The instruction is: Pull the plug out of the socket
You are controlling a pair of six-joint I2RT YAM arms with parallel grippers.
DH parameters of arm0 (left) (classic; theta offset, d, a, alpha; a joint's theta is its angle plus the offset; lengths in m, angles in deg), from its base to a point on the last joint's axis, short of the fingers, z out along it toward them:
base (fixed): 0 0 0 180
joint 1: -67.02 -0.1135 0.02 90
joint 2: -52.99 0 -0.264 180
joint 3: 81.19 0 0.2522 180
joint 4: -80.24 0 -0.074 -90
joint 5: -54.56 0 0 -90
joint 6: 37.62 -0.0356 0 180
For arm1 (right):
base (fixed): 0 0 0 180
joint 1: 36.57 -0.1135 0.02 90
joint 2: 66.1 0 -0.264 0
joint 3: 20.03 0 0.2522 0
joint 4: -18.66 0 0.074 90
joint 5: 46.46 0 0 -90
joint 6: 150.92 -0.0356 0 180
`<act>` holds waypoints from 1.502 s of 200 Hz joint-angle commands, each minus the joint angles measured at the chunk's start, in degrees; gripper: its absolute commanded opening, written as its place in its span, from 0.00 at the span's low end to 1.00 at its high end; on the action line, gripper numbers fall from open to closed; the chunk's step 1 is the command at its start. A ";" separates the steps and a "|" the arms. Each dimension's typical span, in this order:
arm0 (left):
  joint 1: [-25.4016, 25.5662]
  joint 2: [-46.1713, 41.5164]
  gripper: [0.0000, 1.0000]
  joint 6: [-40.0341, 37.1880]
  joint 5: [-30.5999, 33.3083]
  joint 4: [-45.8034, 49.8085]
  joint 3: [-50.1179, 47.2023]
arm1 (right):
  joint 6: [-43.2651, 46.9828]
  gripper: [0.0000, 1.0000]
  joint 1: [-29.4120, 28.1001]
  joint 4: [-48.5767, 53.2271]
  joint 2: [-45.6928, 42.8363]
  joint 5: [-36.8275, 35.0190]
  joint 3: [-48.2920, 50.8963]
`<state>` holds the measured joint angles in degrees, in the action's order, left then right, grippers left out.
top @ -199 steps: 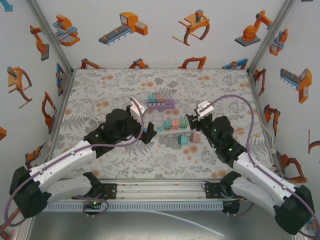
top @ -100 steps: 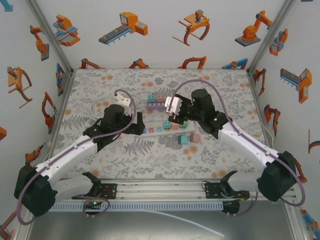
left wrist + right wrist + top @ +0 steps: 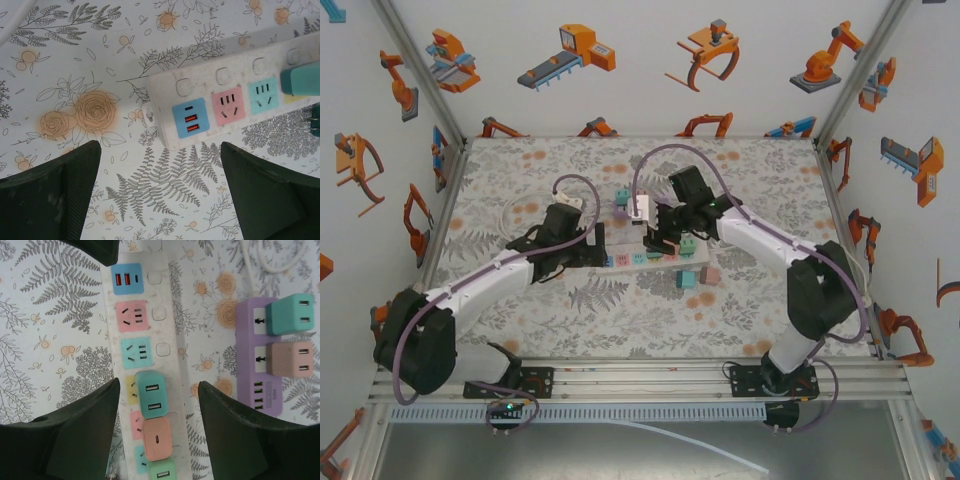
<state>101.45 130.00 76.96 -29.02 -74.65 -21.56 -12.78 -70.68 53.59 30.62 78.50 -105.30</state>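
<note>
- The left fingers stand wide apart and hold nothing, above the table at the left end of the white power strip.
- The right fingers are partly spread, still well above the teal plug, and are not touching it.
- The teal plug is seated in the white power strip, near its middle, with a pink plug touching it in the next socket.
- A purple power strip lies just beyond, on the far side.
</note>
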 commanded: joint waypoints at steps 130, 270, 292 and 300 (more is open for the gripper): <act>-0.46 11.21 0.97 -1.04 0.08 0.20 3.26 | 9.81 0.45 1.06 12.49 10.93 1.87 -7.46; -0.27 13.73 0.99 -1.23 0.93 1.84 1.51 | 10.18 0.23 1.07 15.63 11.64 6.14 -12.94; -0.29 14.00 0.99 -1.27 1.47 2.39 1.51 | 9.42 0.19 1.06 15.75 11.51 7.25 -13.82; -0.25 13.82 0.99 -1.28 1.58 2.59 1.51 | 8.98 0.18 1.06 15.75 11.34 7.82 -13.92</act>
<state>101.10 142.02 76.94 -29.46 -76.11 -18.41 -3.01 -69.69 69.11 42.67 80.49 -115.81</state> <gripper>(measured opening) 0.984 0.327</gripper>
